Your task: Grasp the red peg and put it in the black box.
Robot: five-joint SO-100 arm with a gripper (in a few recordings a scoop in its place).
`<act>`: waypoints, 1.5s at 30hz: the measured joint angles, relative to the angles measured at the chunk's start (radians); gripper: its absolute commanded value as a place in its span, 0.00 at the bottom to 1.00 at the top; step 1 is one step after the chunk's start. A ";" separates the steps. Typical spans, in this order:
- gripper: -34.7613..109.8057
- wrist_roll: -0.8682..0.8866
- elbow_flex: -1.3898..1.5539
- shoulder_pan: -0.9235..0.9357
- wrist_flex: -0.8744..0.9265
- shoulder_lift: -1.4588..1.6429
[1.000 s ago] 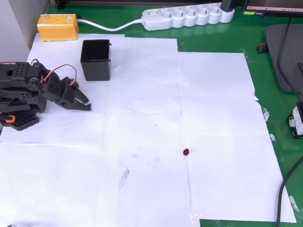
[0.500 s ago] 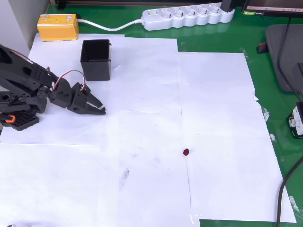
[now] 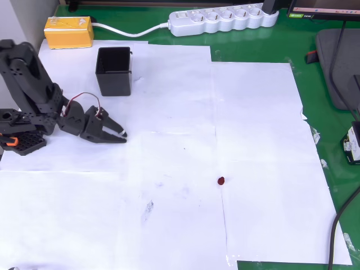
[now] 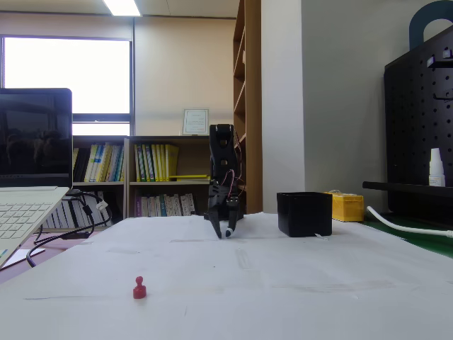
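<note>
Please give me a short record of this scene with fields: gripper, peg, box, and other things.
gripper: empty, above the white paper, fingers slightly apart
red peg: standing alone on the paper, far from the gripper, upright in the fixed view
black box: upright, open top, near the arm base
other things: yellow block, white power strip

The red peg was dark red on white paper sheets over a green table. The black box and the gripper were black, its fingertips seemingly pale. The block was yellow and the power strip white.
</note>
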 measured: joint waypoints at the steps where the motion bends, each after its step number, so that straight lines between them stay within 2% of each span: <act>1: 0.24 0.005 0.014 0.008 -0.043 0.051; 5: 0.24 0.023 0.087 0.014 -0.172 0.198; 15: 0.27 0.014 0.373 0.015 -0.278 0.430; 22: 0.34 -0.034 0.580 0.032 -0.373 0.620; 27: 0.36 -0.018 0.647 0.054 -0.308 0.627; 29: 0.40 -0.003 0.655 0.052 -0.259 0.607; 33: 0.40 0.046 0.663 0.072 -0.193 0.572; 34: 0.44 0.058 0.663 0.075 -0.187 0.566; 37: 0.48 0.084 0.663 0.075 -0.163 0.552; 45: 0.54 -0.002 0.675 0.080 -0.121 0.538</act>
